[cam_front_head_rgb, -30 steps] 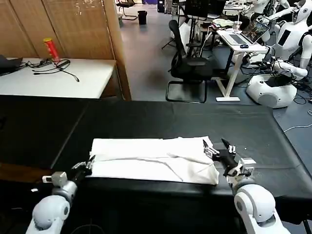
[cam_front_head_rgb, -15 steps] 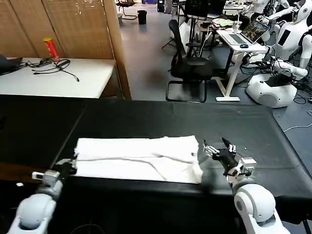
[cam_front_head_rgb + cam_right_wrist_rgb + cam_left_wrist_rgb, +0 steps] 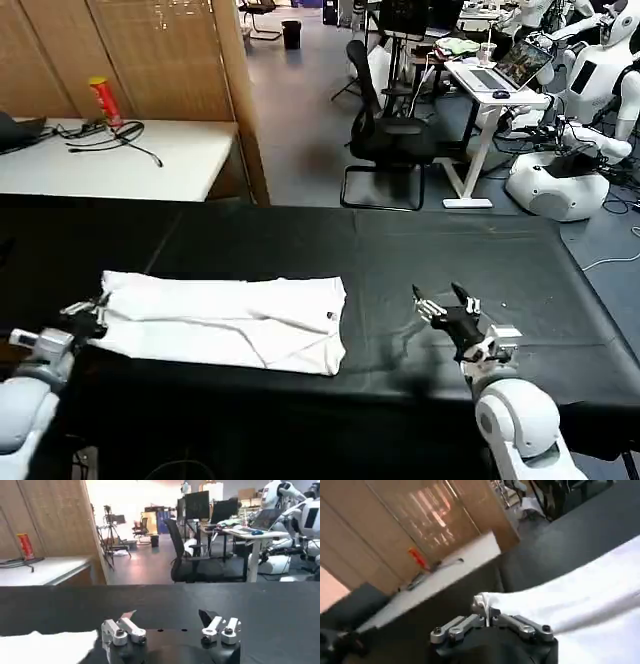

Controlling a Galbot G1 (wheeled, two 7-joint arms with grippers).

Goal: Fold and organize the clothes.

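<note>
The clothes, a white T-shirt [image 3: 225, 318] folded into a long band, lie on the black table [image 3: 420, 250] left of centre. My left gripper [image 3: 92, 309] is at the shirt's left end, shut on a pinch of the white cloth [image 3: 485, 601]. The rest of the shirt [image 3: 580, 595] stretches away from the jaws. My right gripper [image 3: 442, 300] stands open over bare black table, right of the shirt and apart from it. In the right wrist view its fingertips [image 3: 207, 616] are spread wide with nothing between them, and the shirt's edge [image 3: 47, 647] lies off to one side.
A white side table [image 3: 110, 160] behind on the left carries a red can [image 3: 103, 101] and cables. A black office chair [image 3: 385, 140], a desk with a laptop [image 3: 500, 85] and other robots stand beyond the table's far edge.
My left gripper has dragged the shirt steadily leftward across the table. The right gripper has stayed in place, open.
</note>
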